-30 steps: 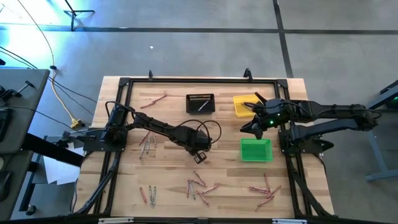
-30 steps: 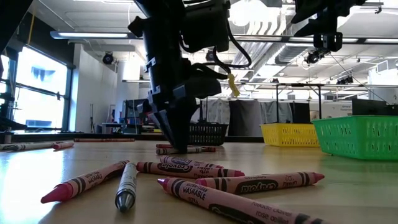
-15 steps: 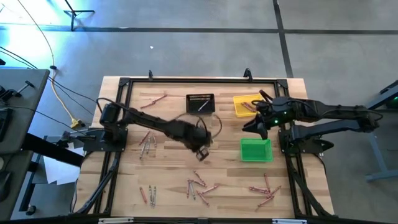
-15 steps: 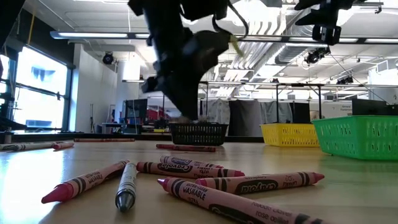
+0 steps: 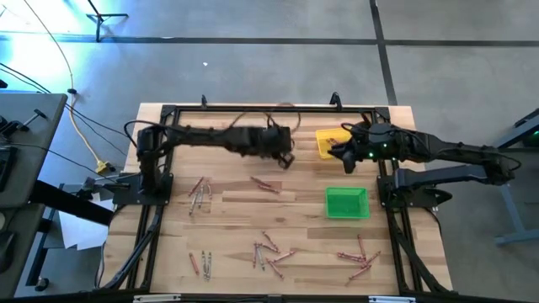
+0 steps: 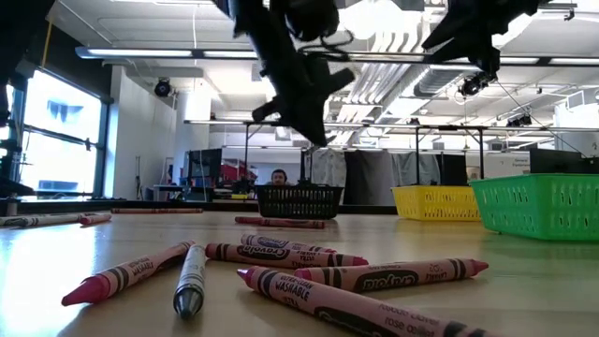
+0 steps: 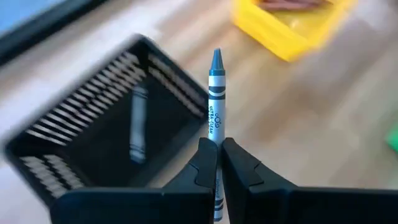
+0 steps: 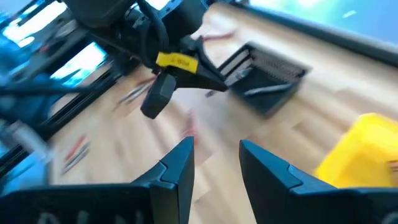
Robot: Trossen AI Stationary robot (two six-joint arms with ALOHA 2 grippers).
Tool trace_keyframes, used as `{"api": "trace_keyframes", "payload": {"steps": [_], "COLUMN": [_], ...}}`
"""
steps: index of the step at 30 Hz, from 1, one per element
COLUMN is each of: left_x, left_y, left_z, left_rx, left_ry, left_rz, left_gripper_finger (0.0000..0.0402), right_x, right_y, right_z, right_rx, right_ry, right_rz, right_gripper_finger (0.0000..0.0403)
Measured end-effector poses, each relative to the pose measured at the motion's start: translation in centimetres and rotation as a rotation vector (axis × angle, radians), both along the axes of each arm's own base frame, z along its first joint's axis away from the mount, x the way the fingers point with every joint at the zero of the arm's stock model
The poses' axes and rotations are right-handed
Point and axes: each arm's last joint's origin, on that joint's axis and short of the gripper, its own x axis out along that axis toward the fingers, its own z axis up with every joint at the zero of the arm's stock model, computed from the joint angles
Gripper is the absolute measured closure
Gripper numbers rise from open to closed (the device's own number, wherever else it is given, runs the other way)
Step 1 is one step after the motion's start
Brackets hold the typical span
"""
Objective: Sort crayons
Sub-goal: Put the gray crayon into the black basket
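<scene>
crayons [image 5: 268, 252] lay scattered across the near half of the worktop [image 5: 227, 202]. the left gripper [image 7: 219, 152] was clenched on a grey crayon [image 7: 215, 93], holding it over the black bin [image 7: 93, 124] at the far side, where another grey one already lay. the right gripper [image 8: 214, 155] hovered with its jaws apart beside the yellow bin [image 5: 330, 141], grasping nothing.

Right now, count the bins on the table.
3: black bin at the far middle beneath the left arm, yellow bin to its right, green bin nearer, right side.
</scene>
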Motion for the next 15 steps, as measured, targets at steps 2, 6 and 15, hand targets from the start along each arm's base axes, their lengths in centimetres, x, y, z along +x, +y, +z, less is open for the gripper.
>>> {"api": "trace_keyframes", "payload": {"steps": [2,6,15], "left_x": [-0.4,-1.8,-4.0], "left_y": [2.4,6.2,9.8], "left_z": [-0.2,-0.4,-1.0], "left_rx": [0.016,0.015,-0.088], "left_ry": [0.004,0.051,0.122], "left_rz": [0.037,0.097,0.005], "left_gripper_finger": [0.0401,0.0401,0.0401], "right_x": [-0.1,-0.3,-0.7], "right_y": [-0.4,-1.1,-2.5], "right_z": [0.0,0.0,0.1], "right_rx": [-0.026,-0.047,-0.018], "right_ry": [0.004,0.005,-0.013], "right_rz": [-0.063,-0.164,-0.315], "right_gripper_finger": [0.0289,0.0289,0.0289]}}
